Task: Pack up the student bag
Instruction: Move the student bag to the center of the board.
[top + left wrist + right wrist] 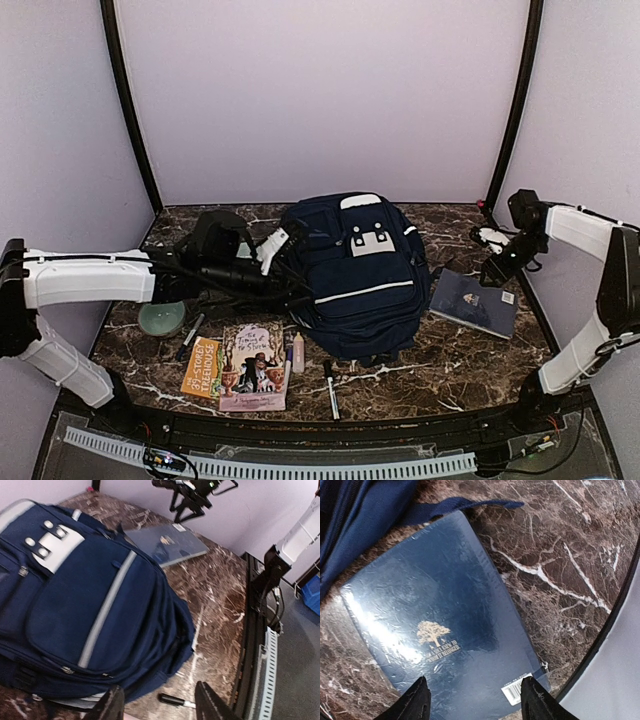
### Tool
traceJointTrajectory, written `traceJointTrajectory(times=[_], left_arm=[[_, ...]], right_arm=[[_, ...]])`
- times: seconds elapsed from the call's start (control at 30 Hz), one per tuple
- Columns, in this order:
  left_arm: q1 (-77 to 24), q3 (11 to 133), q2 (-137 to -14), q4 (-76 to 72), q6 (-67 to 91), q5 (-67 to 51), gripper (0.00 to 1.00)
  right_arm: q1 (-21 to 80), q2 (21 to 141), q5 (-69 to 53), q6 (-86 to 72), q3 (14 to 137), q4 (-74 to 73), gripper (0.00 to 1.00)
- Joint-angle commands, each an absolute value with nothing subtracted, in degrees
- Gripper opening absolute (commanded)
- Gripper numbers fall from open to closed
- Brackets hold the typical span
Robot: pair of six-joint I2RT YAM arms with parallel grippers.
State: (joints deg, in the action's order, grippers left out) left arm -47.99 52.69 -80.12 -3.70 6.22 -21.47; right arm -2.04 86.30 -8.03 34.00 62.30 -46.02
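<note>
The navy-blue student bag [358,272] with white stripes and a white-grey patch lies flat mid-table, its pockets zipped; it fills the left half of the left wrist view [85,595]. My left gripper [295,290] is open and empty at the bag's left side, its fingertips [207,700] above the bag's edge. My right gripper [492,272] is open and empty, hovering above the flat dark-blue notebook [474,302] with a gold tree print [435,640] right of the bag.
Left of the bag lie a green bowl [161,318], an orange book [204,367], a pink picture book [253,366], a glue stick [298,352] and pens. A black marker [331,388] lies near the front edge. A bag strap [455,507] lies by the notebook.
</note>
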Motion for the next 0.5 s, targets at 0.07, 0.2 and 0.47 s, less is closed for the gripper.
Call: traceJointTrajectory(times=[0.07, 0.2, 0.47], left_arm=[[-56.37, 59.53, -87.86, 2.24, 9.08, -21.46, 0.43], [-60.29, 59.02, -90.16, 3.89, 10.43, -18.91, 0.33], [-62.11, 57.92, -95.09, 4.34, 13.35, -19.18, 0.02]], right_arm=[[0.09, 90.23, 4.80, 33.09, 60.81, -44.58, 0.54], [-0.09, 90.83, 6.32, 32.80, 59.69, -44.06, 0.49], [-4.44, 95.74, 0.02, 33.49, 65.16, -47.00, 0.47]])
